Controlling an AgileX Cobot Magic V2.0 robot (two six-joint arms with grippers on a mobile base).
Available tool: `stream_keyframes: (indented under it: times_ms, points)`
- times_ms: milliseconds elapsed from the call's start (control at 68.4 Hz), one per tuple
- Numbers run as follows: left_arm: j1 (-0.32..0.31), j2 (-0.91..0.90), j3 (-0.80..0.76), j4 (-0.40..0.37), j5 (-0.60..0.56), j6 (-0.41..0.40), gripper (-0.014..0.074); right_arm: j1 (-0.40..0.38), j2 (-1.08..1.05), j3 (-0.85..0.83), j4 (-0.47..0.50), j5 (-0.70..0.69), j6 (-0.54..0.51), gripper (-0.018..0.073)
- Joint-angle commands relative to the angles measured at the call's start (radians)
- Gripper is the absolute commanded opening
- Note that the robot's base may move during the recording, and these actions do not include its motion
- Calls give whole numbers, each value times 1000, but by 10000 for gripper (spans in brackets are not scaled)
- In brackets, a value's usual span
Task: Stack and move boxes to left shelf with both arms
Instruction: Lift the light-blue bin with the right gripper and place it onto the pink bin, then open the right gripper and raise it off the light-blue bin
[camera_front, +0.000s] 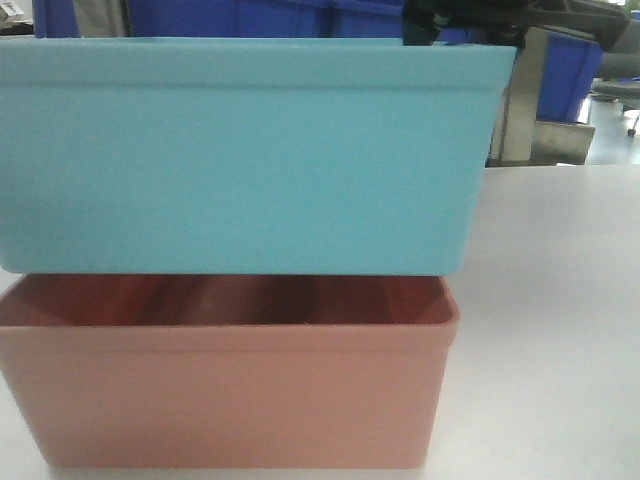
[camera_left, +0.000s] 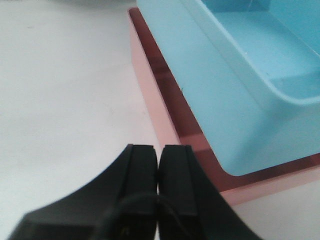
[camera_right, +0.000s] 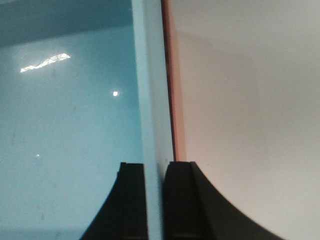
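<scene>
Your left gripper (camera_left: 158, 165) is closed on nothing beside the salmon pink bin (camera_front: 230, 400). Your right gripper (camera_right: 154, 200) pinches the wall of the light blue bin (camera_front: 240, 160). That smooth, rolled-rim bin is held upright just above the pink one, long side crosswise, over the white tabletop (camera_front: 550, 300).

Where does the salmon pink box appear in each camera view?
Front view: the salmon pink box fills the bottom, under the light blue box.
Left wrist view: its rim runs from top centre to lower right.
Right wrist view: a thin vertical strip near the centre.
Shared landmark: the light blue box, next to it everywhere.
</scene>
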Motion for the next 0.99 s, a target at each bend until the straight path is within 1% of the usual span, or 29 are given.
stream_keyframes:
  times_ms: [0, 146, 307, 497, 702, 921, 979]
  points:
    - [-6, 3, -28, -13, -79, 5, -9, 7, -28, -36, -27, -119, 29, 57]
    - [-6, 3, -28, -13, -79, 5, -9, 31, -2, -35, -28, -143, 29, 57]
    - [-6, 3, -28, -13, -79, 5, -9, 33, 29, -35, -37, -131, 29, 57]
    - [-6, 3, -28, -13, -79, 5, -9, 33, 70, -35, -78, -110, 29, 57]
    - [-6, 3, -28, -13, -79, 5, -9, 33, 101, -35, -159, -115, 28, 57]
    - [-6, 3, -28, -13, -79, 5, -8, 33, 146, -35, -163, -90, 28, 62]
    - [-6, 3, -28, -13, -79, 5, -8, 33, 146, -35, -163, -88, 23, 94]
